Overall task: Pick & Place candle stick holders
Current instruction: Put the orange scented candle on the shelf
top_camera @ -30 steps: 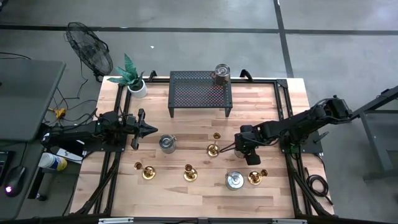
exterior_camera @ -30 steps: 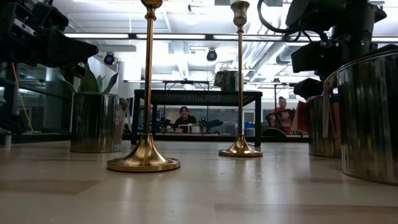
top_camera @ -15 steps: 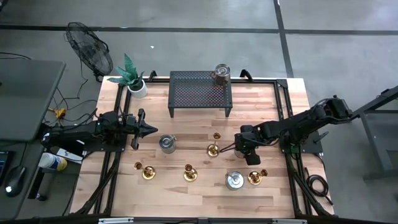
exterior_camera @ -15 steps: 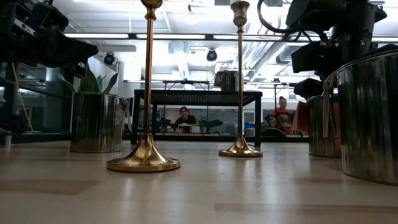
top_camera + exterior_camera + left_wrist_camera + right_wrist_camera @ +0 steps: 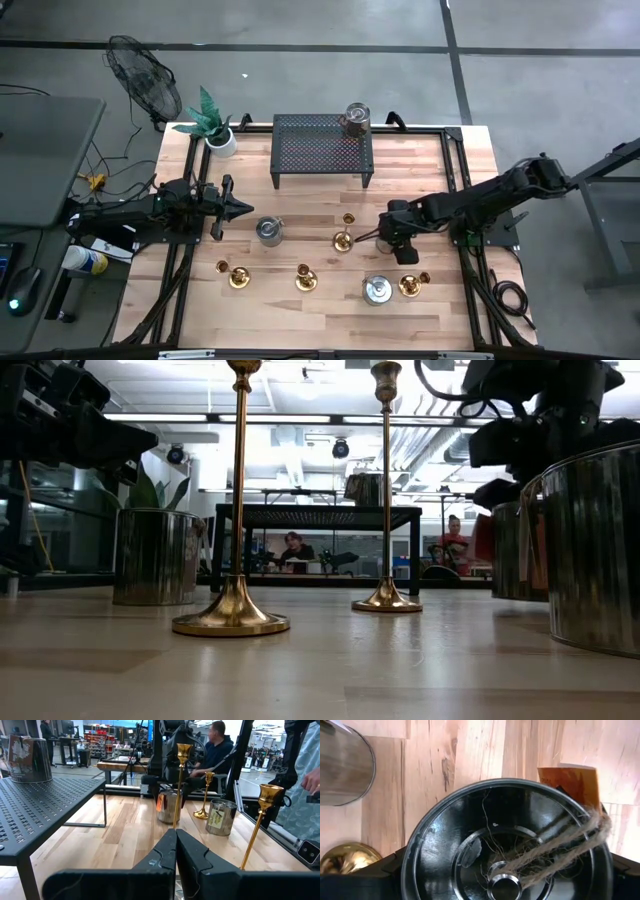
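Several gold candle stick holders stand upright on their round bases on the wooden table (image 5: 320, 200): one mid-table (image 5: 345, 238), one near left (image 5: 238, 275), one near centre (image 5: 306, 278), one near right (image 5: 410, 285). Two show tall in the low view (image 5: 237, 490) (image 5: 386, 490). My right gripper (image 5: 403, 248) points steeply down, just right of the mid-table holder, and is closed around a round dark-topped tin (image 5: 505, 845) with twine and an orange tag (image 5: 570, 782). My left gripper (image 5: 243, 208) (image 5: 176, 840) rests shut and level at the table's left. My right gripper comes from above, pointing steeply down, with one finger (image 5: 385, 867) on each side of the tin's round rim (image 5: 412, 850). The tin stays upright below the hand. In the low view its silver wall (image 5: 515, 555) seems just clear of the table.
A silver tin (image 5: 268, 231) stands left of centre and another (image 5: 377, 290) sits near right, beside a holder. A black mesh rack (image 5: 322, 148) with a tin (image 5: 357, 118) on it stands at the far edge, and a potted plant (image 5: 215, 125) at the far left. People sit beyond the table.
My right gripper has risen a little, and the tin between its fingers stands slightly higher in the low view than before. The candle stick holders have kept their places.
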Available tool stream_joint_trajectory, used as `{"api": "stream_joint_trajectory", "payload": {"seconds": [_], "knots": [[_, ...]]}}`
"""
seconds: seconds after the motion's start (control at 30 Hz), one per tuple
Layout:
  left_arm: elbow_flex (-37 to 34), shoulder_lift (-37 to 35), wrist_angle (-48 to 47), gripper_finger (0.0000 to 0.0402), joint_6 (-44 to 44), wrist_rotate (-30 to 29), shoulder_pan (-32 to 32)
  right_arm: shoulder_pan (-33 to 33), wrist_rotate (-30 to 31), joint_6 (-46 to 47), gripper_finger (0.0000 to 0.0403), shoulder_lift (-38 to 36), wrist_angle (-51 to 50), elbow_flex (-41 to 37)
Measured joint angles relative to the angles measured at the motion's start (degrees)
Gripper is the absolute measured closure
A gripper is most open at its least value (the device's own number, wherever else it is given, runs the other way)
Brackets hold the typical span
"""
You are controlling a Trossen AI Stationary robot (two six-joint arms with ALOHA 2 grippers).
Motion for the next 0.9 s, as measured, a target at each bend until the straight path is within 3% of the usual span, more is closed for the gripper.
{"api": "stream_joint_trajectory", "payload": {"seconds": [0.9], "knots": [[0.00, 0.01, -0.01, 0.0401, 0.00, 0.01, 0.00, -0.29, -1.40, 0.63, 0.0045, -2.67, -2.32, 0.57]]}}
